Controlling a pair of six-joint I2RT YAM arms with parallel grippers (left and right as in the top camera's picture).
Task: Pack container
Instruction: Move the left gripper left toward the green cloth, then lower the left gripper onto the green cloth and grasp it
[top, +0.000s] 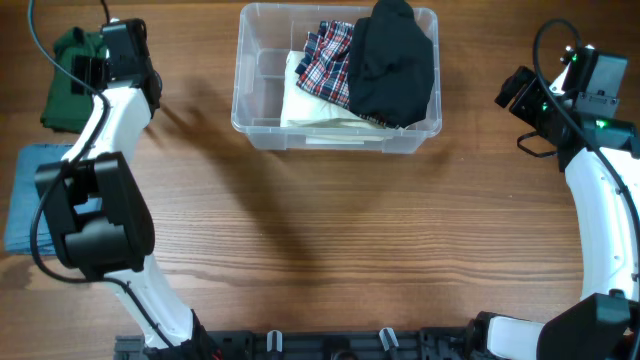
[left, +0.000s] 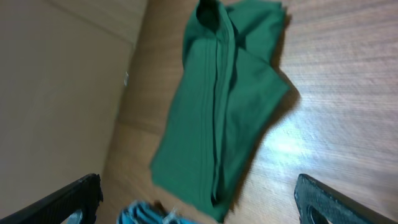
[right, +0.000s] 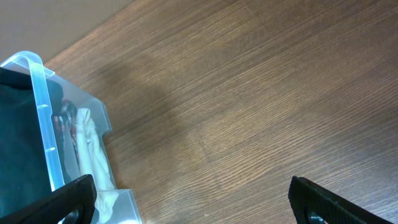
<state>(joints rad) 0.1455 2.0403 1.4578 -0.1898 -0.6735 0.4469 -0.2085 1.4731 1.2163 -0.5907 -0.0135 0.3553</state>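
The clear plastic container (top: 252, 112) stands at the back middle of the table and holds a white garment (top: 300, 100), a plaid garment (top: 330, 62) and a black garment (top: 395, 65). Its corner also shows in the right wrist view (right: 40, 112). A folded green garment (left: 221, 106) lies at the far left, also in the overhead view (top: 58, 95). My left gripper (left: 199, 202) hangs open above it, holding nothing. A folded light blue garment (top: 28, 195) lies at the left edge. My right gripper (right: 193, 199) is open and empty over bare wood right of the container.
The table's left edge runs beside the green garment (left: 134, 74). The left arm's body (top: 95, 215) stands over the blue garment.
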